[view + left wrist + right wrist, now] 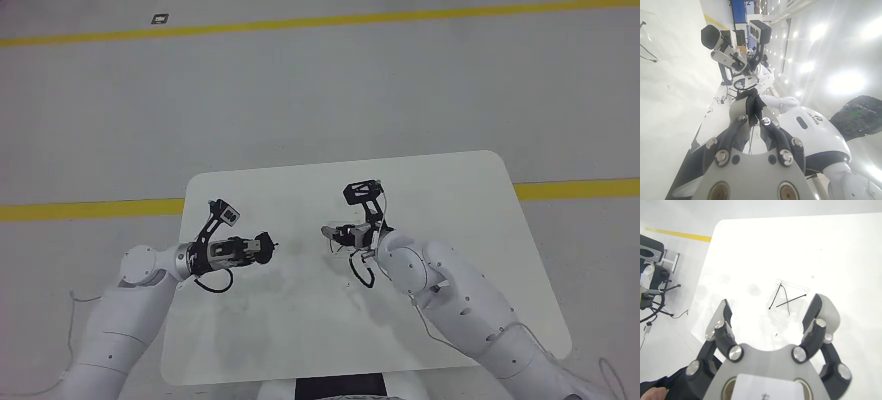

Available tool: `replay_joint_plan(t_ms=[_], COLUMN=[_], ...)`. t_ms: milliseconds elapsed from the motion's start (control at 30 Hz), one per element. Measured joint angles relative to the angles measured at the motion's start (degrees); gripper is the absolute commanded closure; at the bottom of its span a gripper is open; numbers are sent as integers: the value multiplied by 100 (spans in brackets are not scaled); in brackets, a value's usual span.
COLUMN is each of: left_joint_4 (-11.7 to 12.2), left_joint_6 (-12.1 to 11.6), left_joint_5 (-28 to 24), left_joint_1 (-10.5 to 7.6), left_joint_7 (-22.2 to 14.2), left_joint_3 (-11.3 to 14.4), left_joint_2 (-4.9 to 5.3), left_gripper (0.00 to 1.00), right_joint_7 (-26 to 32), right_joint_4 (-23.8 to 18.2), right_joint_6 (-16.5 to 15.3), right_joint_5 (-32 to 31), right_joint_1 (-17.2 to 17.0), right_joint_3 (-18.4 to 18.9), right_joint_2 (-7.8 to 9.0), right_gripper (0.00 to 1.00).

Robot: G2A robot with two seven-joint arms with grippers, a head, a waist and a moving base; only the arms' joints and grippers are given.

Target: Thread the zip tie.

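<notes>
Fingers [737, 113] of the left gripper [753, 100] clamp what looks like a thin black zip tie [751, 136]; the right gripper [770, 298], ribbed pads [728, 311] spread, hangs over crossed ties [791, 301] in a clear tray [803, 288].

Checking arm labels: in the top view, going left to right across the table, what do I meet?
In order: left claw → bare table → right claw.
</notes>
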Motion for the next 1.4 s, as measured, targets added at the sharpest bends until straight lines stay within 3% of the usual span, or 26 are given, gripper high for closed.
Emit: replay_joint_plan(t_ms=[300, 433, 633, 933, 1400], left_joint_4=[4, 4, 4, 4, 4], left_joint_6=[0, 0, 0, 0, 0], left_joint_5=[3, 3, 3, 3, 3], left_joint_1=[-2, -1, -1, -1, -1], left_joint_7=[0, 0, 0, 0, 0], left_joint_3=[-1, -1, -1, -1, -1], left_joint_2=[-1, -1, -1, -1, -1], left_gripper=[100, 100, 100, 100, 100], right_joint_7=[-62, 239, 897, 2083, 2087], right_joint_4=[82, 279, 555, 1135, 1138], right_joint_6=[-96, -170, -159, -239, -244], right_joint_5=[-22, -141, -490, -490, -482], right_joint_1=[-31, 127, 654, 1557, 1557], right_joint_3=[-9, -127, -527, -1074, -1074], right_joint_2=[-6, -39, -161, -418, -418], right_gripper=[0, 0, 0, 0, 0])
